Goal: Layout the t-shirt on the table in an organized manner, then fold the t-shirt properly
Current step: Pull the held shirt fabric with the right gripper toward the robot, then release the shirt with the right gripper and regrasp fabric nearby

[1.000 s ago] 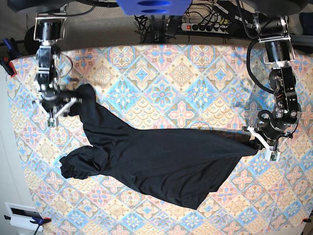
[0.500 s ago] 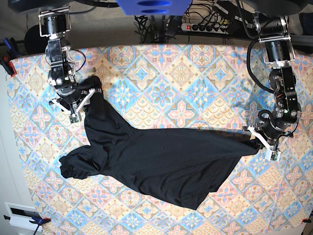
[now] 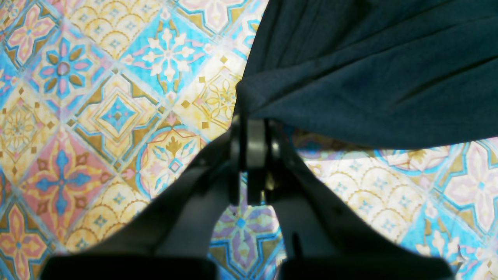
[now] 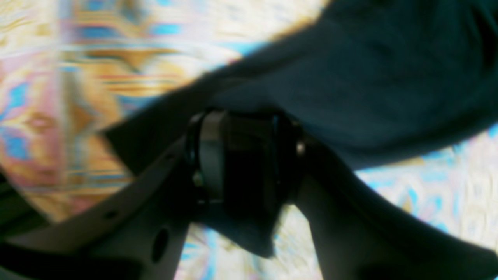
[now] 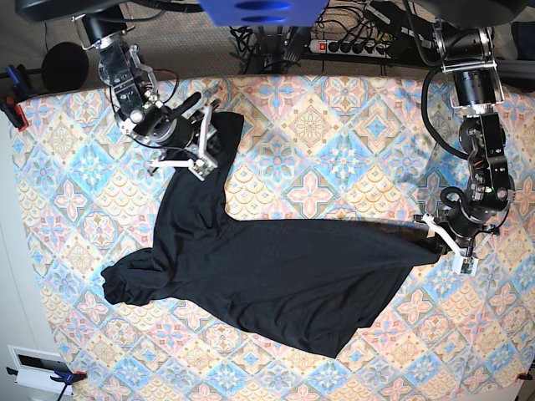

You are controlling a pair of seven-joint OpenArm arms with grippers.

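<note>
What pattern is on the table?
Pastel diamond tile medallions in blue, pink, peach and cream on the table; sharpest in the left wrist view.

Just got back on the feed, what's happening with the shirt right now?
Both arms are holding the black t-shirt over the patterned table. The left end effector is shut on one corner at the base view's right side. The right end effector grips another bunched part near the far-left area, pulling it up and across. The shirt is stretched between them but not yet flat: one end lies crumpled near the left edge, and no fold has begun.
</note>
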